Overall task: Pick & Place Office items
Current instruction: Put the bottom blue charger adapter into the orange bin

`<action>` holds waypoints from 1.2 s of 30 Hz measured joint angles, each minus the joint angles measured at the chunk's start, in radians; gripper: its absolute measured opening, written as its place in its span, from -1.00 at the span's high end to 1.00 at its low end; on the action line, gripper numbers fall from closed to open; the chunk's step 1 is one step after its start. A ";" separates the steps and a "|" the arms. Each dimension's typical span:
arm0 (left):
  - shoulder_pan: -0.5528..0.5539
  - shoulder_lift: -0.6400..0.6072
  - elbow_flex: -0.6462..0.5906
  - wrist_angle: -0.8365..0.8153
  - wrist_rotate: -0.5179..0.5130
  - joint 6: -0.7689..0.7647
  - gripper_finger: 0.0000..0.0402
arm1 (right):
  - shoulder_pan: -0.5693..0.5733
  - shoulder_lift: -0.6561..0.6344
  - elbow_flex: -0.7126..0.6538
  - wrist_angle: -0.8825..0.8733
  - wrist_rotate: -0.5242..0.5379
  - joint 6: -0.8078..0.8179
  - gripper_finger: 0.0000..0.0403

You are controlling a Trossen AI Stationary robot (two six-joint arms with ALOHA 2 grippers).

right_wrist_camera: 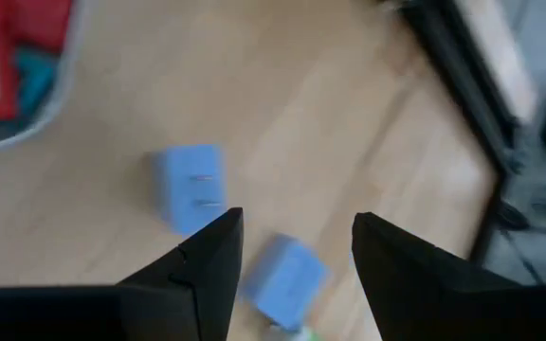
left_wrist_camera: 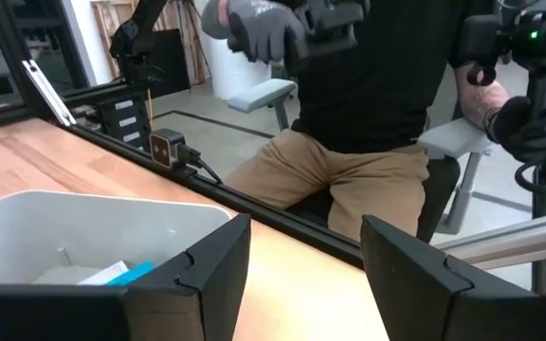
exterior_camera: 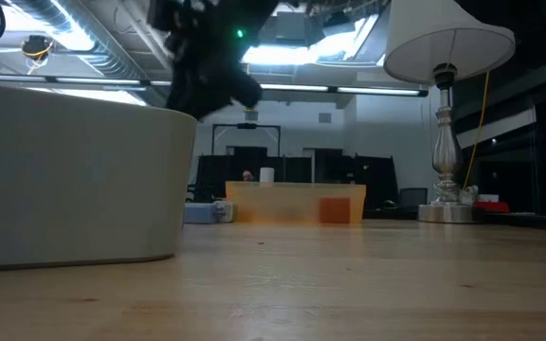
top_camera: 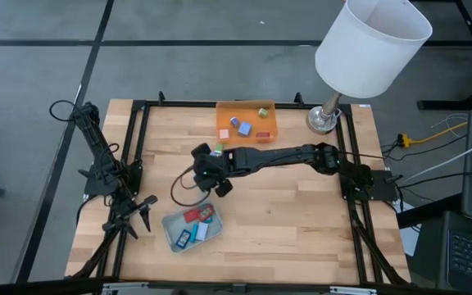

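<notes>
Translucent orange tray (top_camera: 246,107), pale grey-green tray (top_camera: 170,227), light wooden table (top_camera: 293,221), white lampshade (top_camera: 371,45).

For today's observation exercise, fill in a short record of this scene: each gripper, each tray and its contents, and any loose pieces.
Right gripper: open, above two loose blue blocks on the table
Left gripper: open, waiting at the table's left side, beside the grey tray
Orange tray: several small coloured blocks
Grey tray: red and blue flat pieces
Lamp: beside the orange tray
Person: seated beyond the table
</notes>
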 joint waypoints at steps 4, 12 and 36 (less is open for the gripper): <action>0.000 0.000 0.000 0.000 0.000 -0.044 0.03 | -0.002 0.002 0.105 -0.015 0.028 0.113 0.02; 0.000 0.000 0.000 -0.001 0.000 -0.046 0.04 | -0.037 0.003 0.166 -0.102 -0.215 0.826 0.02; 0.000 -0.004 0.001 0.382 0.026 -0.011 0.03 | -0.090 0.036 0.166 0.032 -0.089 0.930 0.02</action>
